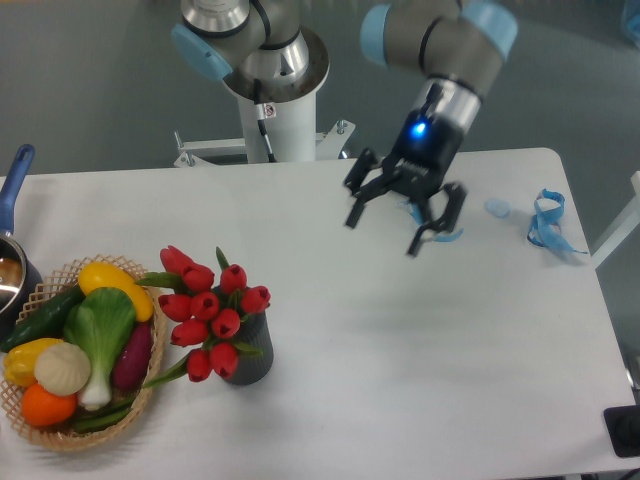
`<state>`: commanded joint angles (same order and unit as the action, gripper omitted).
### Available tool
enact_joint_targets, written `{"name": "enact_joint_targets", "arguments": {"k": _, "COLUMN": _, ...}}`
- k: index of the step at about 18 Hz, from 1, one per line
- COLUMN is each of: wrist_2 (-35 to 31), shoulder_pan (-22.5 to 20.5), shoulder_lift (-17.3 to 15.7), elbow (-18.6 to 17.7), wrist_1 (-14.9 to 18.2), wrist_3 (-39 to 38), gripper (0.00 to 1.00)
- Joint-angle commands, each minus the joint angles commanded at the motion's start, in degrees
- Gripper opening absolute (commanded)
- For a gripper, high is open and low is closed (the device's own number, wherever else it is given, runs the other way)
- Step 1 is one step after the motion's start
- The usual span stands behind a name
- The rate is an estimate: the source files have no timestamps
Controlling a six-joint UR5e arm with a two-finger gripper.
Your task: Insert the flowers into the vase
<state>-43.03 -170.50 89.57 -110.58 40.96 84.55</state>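
The red tulips [210, 305] with green leaves stand in the dark grey ribbed vase [250, 360] at the table's front left, leaning left toward the basket. Only the vase's right side and base show beneath the blooms. My gripper [385, 232] hangs in the air at the table's back right, well away from the vase. Its fingers are spread open and hold nothing.
A wicker basket [130, 425] with toy vegetables sits at the front left, next to the vase. A pot with a blue handle [15, 185] is at the left edge. A blue ribbon [548, 222] and a small blue disc [497, 208] lie at the back right.
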Motion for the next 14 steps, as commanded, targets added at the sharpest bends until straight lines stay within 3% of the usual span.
{"name": "enact_joint_targets", "arguments": {"k": 5, "wrist_2": -18.10, "shoulder_pan": 0.78, "shoulder_lift": -2.82, "elbow": 4.92, "wrist_1": 8.33, "wrist_3": 4.81, "gripper": 1.00}}
{"name": "enact_joint_targets", "arguments": {"k": 10, "wrist_2": -26.22, "shoulder_pan": -0.27, "shoulder_lift": -2.99, "elbow": 10.46, "wrist_1": 22.66, "wrist_3": 24.49, "gripper": 1.00}}
{"name": "enact_joint_targets", "arguments": {"k": 14, "wrist_2": -26.58, "shoulder_pan": -2.29, "shoulder_lift": -3.43, "elbow": 10.65, "wrist_1": 24.17, "wrist_3": 28.65, "gripper": 1.00}}
